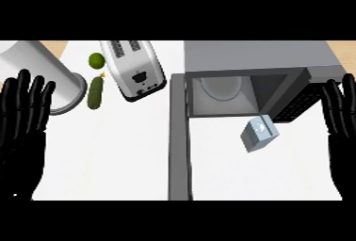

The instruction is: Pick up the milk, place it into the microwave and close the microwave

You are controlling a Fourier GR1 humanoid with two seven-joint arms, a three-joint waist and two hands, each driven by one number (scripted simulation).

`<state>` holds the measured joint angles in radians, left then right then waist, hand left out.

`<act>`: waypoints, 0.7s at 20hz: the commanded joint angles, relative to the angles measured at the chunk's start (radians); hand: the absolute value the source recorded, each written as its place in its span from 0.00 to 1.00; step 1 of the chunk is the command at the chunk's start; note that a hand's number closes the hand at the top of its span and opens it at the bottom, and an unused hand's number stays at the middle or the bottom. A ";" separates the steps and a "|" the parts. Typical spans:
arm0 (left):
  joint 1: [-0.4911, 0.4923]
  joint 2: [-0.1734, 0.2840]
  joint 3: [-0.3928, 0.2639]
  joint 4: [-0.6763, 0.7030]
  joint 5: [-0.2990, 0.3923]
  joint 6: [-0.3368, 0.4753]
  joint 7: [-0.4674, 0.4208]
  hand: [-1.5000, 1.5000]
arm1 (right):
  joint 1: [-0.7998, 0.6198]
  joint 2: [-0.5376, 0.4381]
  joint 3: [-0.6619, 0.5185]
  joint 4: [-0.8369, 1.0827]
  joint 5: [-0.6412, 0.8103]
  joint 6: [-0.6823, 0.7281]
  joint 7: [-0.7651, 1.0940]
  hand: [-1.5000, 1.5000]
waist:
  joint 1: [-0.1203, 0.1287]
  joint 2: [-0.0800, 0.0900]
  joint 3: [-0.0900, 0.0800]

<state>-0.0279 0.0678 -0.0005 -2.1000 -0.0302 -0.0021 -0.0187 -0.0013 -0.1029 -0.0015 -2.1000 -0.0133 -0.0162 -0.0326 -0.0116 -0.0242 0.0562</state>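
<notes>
With both hands, left (24, 117) and right (341, 117), resting spread and holding nothing, the milk carton (259, 134) is lying just before the open microwave (278, 56), where a careless reach is risking knocking it against the door (179, 141)

One view only, head cam, so no overlap with any other view. It looks steeply down on the white counter (125, 155) from above the robot's own side; far edge of the counter is at the top of the view. Both hands come in from the bottom: left hand (24, 117) at the left edge, right hand (341, 113) at the right edge, not mirrored. Close range: microwave (257, 56) fills the upper right, its open door (179, 141) runs down the centre, toaster (132, 68) upper middle. A grey cylinder (42, 70) is cut off at the upper left.
</notes>
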 commanded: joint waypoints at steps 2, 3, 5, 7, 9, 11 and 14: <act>0.045 -0.003 -0.046 -0.036 -0.032 -0.010 0.006 0.00 | 0.052 0.012 0.036 -0.045 -0.002 0.014 0.008 0.00 | 0.008 0.020 -0.056; -0.009 0.033 0.030 0.014 0.053 -0.042 0.035 0.00 | 0.044 -0.044 0.009 -0.080 -0.038 0.060 0.062 0.00 | 0.003 0.022 -0.057; 0.004 0.070 0.095 0.061 0.148 -0.105 0.002 0.00 | -0.010 -0.066 0.004 -0.044 -0.037 0.080 0.072 0.00 | 0.012 0.025 -0.057; 0.042 -0.063 0.038 0.073 0.237 -0.029 0.098 0.00 | 0.048 -0.072 0.046 -0.034 -0.109 0.133 0.152 0.00 | 0.011 0.026 -0.058; 0.077 -0.060 0.067 0.091 0.263 -0.052 0.062 0.00 | 0.091 -0.089 0.038 -0.066 -0.134 0.154 0.181 0.00 | 0.009 0.023 -0.057; 0.153 -0.049 0.080 -0.003 0.327 -0.078 0.098 0.00 | 0.108 -0.113 -0.015 -0.117 -0.180 0.166 0.211 0.00 | 0.013 0.021 -0.057; 0.240 -0.066 0.037 0.033 0.292 -0.107 -0.017 0.00 | 0.168 -0.117 -0.014 -0.138 -0.182 0.213 0.184 0.00 | 0.010 0.022 -0.056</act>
<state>0.1201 0.0214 0.0489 -2.0619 0.2337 -0.0777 0.0183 0.0948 -0.1930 0.0052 -2.1758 -0.1562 0.1447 0.1289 0.0002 -0.0019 0.0012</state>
